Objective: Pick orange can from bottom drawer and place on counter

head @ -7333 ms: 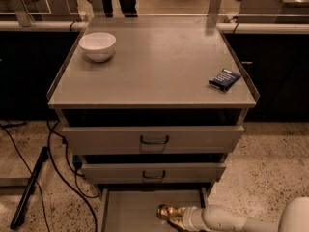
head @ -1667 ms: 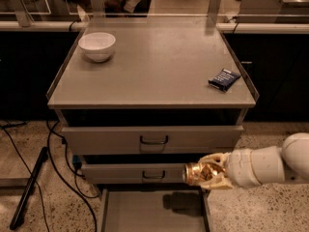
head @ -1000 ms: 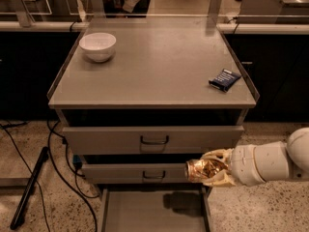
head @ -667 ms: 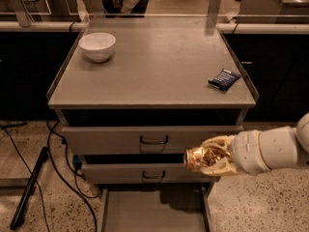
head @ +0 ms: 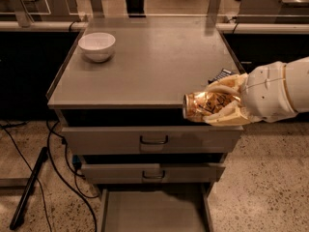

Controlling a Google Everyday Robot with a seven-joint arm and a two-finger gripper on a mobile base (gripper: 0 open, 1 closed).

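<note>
My gripper (head: 218,104) is shut on the orange can (head: 200,105), a shiny orange-gold dented can held on its side. It hangs in front of the counter's (head: 149,62) front right edge, at about counter height. The white arm reaches in from the right. The bottom drawer (head: 154,210) is pulled open below, and its flat grey floor shows nothing on it.
A white bowl (head: 97,46) stands at the counter's back left. A dark blue packet (head: 221,75) lies at the counter's right edge, partly hidden behind my gripper. Two closed drawers with dark handles (head: 154,140) sit under the counter. Cables (head: 53,158) lie on the floor at left.
My gripper has lifted the orange can out of the bottom drawer and up past the two closed drawers, to the level of the counter's front edge. The drawer floor now shows bare.
</note>
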